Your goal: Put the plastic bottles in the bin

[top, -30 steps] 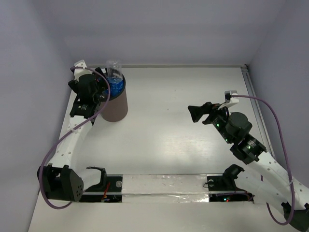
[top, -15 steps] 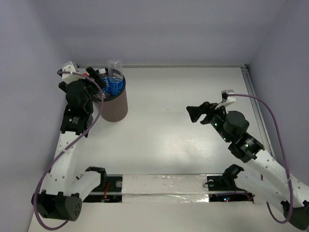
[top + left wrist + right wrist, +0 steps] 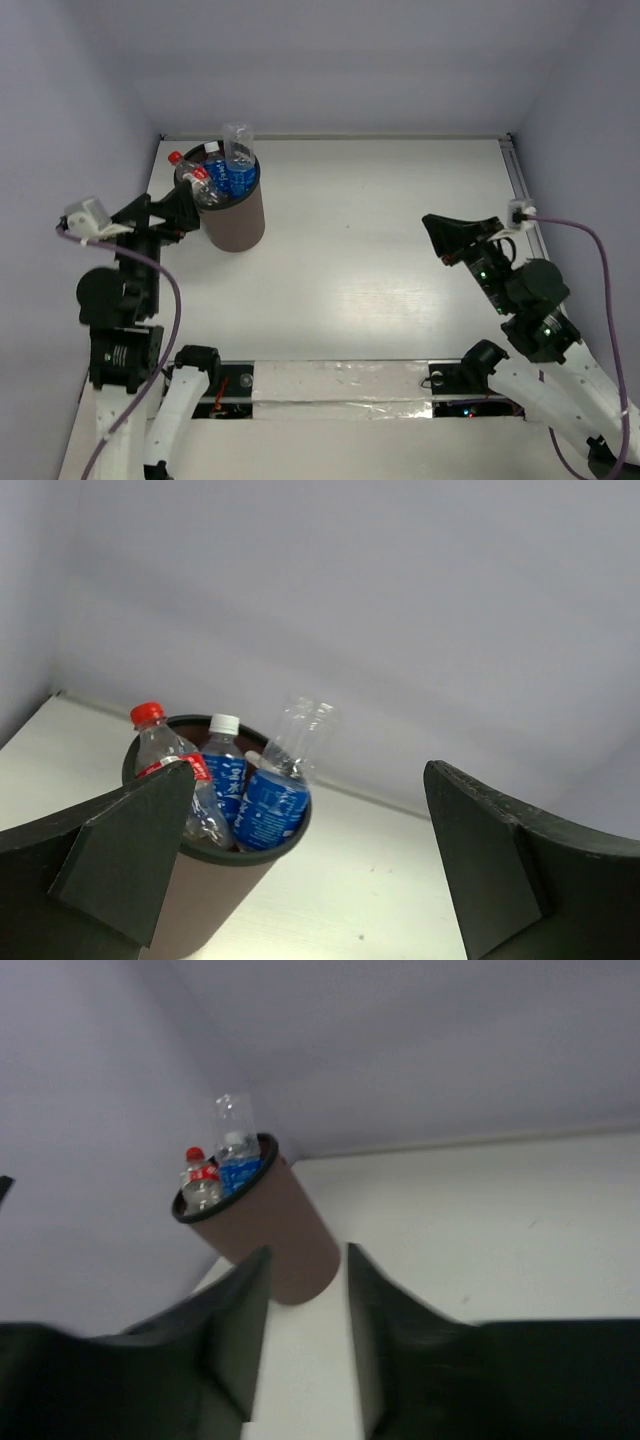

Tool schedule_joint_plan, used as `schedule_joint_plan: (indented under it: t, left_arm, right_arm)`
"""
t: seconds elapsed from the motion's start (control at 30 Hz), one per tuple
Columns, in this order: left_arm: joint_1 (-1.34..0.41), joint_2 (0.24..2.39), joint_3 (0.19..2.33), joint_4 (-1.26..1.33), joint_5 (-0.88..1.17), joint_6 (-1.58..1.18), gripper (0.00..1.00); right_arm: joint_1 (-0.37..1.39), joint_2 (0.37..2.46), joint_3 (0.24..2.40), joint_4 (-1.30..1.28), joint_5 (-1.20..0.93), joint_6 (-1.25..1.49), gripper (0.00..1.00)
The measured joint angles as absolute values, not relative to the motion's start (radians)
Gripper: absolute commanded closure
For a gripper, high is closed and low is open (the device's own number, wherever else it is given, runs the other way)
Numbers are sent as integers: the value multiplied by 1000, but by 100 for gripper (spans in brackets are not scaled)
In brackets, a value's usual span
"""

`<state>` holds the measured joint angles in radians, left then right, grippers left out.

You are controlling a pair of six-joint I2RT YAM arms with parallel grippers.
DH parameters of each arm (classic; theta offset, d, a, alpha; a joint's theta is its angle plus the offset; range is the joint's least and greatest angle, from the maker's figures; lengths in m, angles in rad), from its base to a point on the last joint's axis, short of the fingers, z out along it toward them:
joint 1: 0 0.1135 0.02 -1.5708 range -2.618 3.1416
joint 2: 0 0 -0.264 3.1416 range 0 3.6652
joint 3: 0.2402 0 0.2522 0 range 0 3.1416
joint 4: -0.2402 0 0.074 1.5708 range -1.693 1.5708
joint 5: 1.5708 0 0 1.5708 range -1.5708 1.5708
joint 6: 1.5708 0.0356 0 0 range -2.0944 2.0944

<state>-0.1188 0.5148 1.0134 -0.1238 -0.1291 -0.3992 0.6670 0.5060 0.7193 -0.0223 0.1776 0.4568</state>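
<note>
The dark brown bin stands at the far left of the table with plastic bottles sticking out of it: a red-capped clear one, blue-labelled ones and a tall clear one. My left gripper is open and empty, just left of the bin and clear of it. The left wrist view shows the bin with the red-capped bottle and a blue-labelled bottle between that gripper's wide fingers. Far off on the right, my right gripper has its jaws drawn nearly together on nothing; in its wrist view that gripper faces the bin.
Grey walls close in the white table at the back and on both sides. A metal rail runs along the right edge. A taped strip lies between the arm bases at the near edge.
The left arm has pulled back from the bin toward the near left, gripper open, and the red-capped bottle now shows in the bin. The right gripper has closed and drawn back rightward.
</note>
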Motion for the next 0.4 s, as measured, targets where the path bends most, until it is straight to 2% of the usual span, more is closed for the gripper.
schedule_joint_plan:
  t: [0.03, 0.07, 0.1, 0.4]
  left_arm:
    - [-119, 472, 1000, -126, -121, -402, 1]
    - [-119, 431, 986, -127, -112, -402, 1]
    - [-119, 400, 974, -131, -104, -402, 1]
    - [-118, 301, 830, -208, -39, -396, 1]
  right_arm:
    - [667, 471, 720, -17, 184, 458, 35]
    - [667, 436, 724, -12, 197, 456, 15]
    - [667, 416, 727, -10, 208, 456, 9]
    - [667, 391, 709, -19, 332, 469, 7]
